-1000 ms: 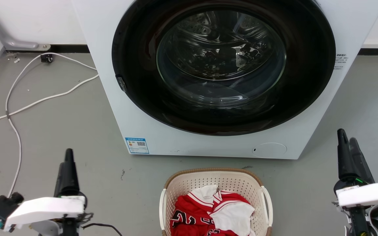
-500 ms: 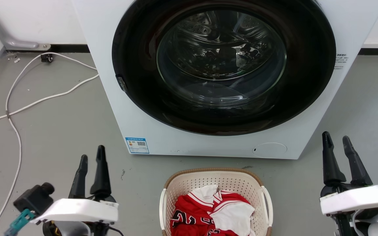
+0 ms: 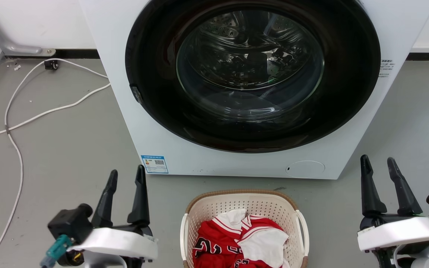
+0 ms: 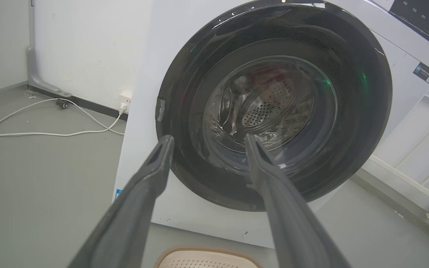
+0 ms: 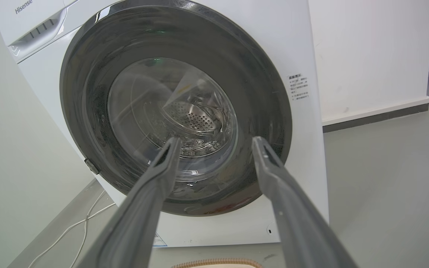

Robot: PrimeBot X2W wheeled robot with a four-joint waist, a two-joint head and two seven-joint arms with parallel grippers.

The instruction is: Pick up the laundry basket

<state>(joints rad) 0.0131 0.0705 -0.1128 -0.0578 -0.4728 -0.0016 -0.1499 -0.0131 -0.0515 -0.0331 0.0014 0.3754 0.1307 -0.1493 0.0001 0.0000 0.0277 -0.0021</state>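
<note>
Two grippers in play: left gripper [image 3: 127,171] and right gripper [image 3: 377,160], each with both fingers spread apart and nothing between them. Held well above the floor [image 3: 69,156], one on either side of the laundry basket [image 3: 242,193], well apart from it and touching nothing. Aimed forward at the washing machine [image 3: 192,163] rather than down at the load; judged a pre-grasp stance, set wide for closing in from both flanks. Find the laundry basket on the floor, centred between the two grippers, just before the washing machine and apart from its front panel. Note the white side handles [image 3: 305,230] on the long walls, facing outward toward each gripper: the likely grasp points, being slimmer than the brown rim. Note the red and white garment [image 3: 218,242] lying inside, loosely heaped; probably adds little weight but may slide if lifted unevenly. Recommended next: turn both grippers inward and down, engage both handles together, raise level. Keep clear of the white cable [image 3: 50,111] on the floor at far left.
</note>
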